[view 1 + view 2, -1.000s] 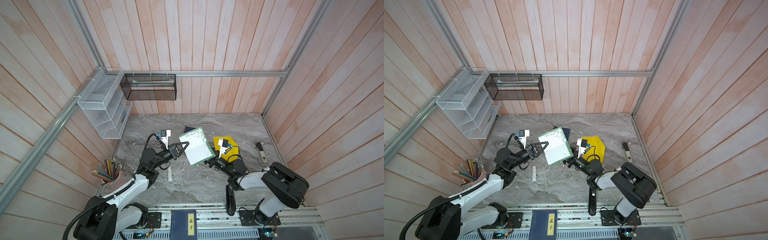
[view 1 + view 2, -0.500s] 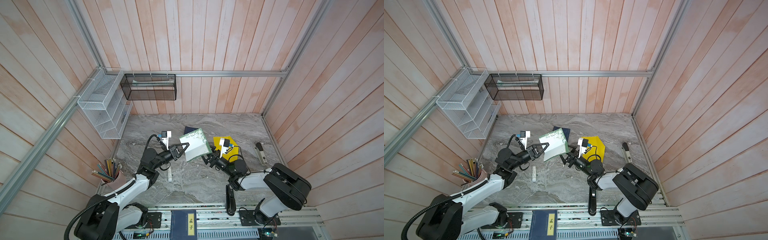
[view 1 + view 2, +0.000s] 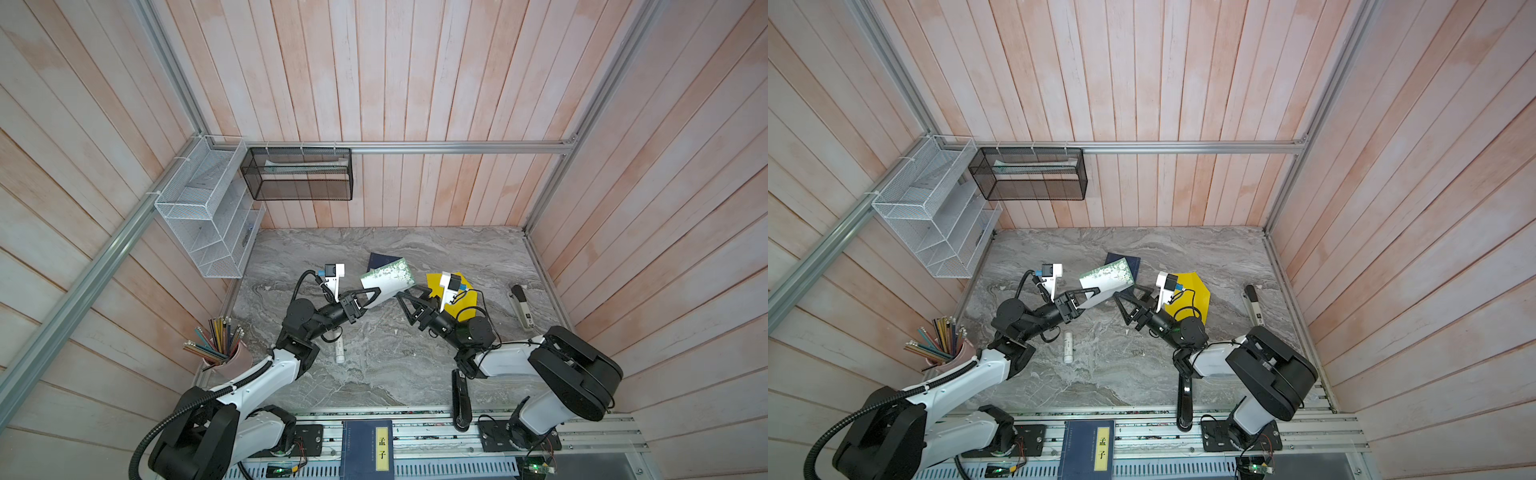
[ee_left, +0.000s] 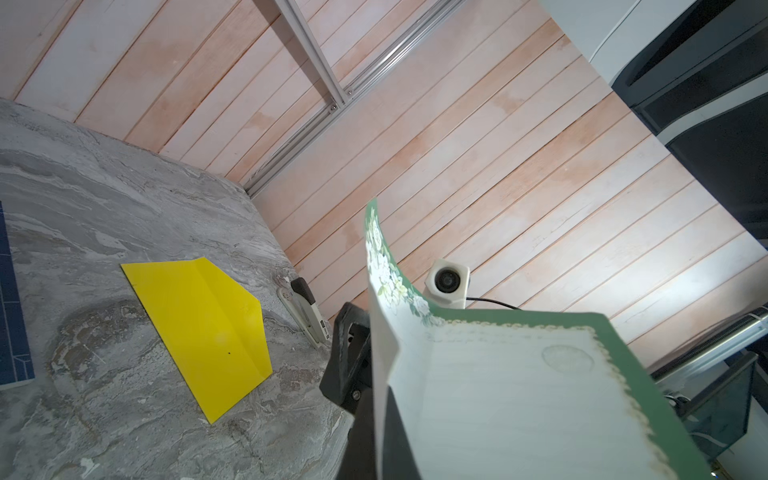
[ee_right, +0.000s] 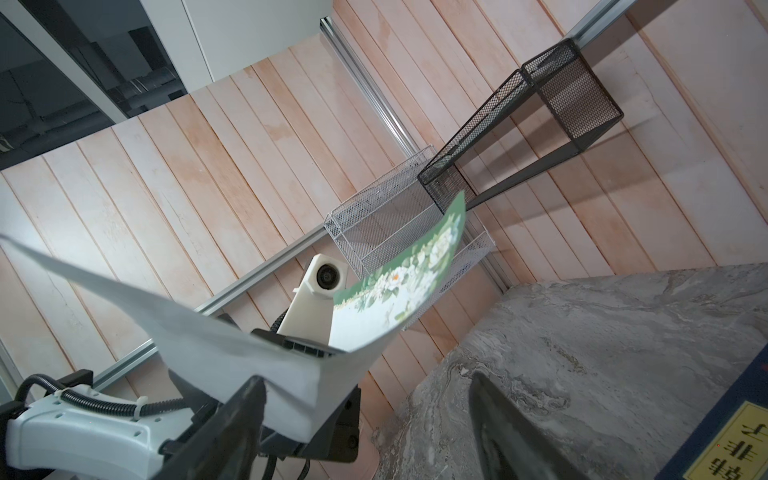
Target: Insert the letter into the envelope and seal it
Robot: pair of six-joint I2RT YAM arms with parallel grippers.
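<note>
The letter (image 3: pixel 388 277) (image 3: pixel 1108 275), white with a green flowered border, hangs bent above the table's middle. My left gripper (image 3: pixel 368 296) (image 3: pixel 1096 293) is shut on its left edge; in the left wrist view the sheet (image 4: pixel 498 395) runs between the black fingers (image 4: pixel 345 357). My right gripper (image 3: pixel 411 294) (image 3: pixel 1130 293) stands open just right of the letter and holds nothing. In the right wrist view its fingers (image 5: pixel 232 424) are wide apart, with the letter (image 5: pixel 249 345) in front of them. The yellow envelope (image 3: pixel 463 301) (image 4: pixel 203 328) lies flat on the table, flap open, partly hidden by the right wrist in both top views.
A dark blue book (image 3: pixel 382 259) lies behind the letter. A stapler (image 3: pixel 521 305) rests near the right wall. A white tube (image 3: pixel 340 351) and a pencil cup (image 3: pixel 224 345) are on the left. Wire racks (image 3: pixel 203 216) hang on the left wall.
My right gripper has opened, let go of the letter and drawn back a little to the right. The letter has bent over and now hangs from my left gripper alone.
</note>
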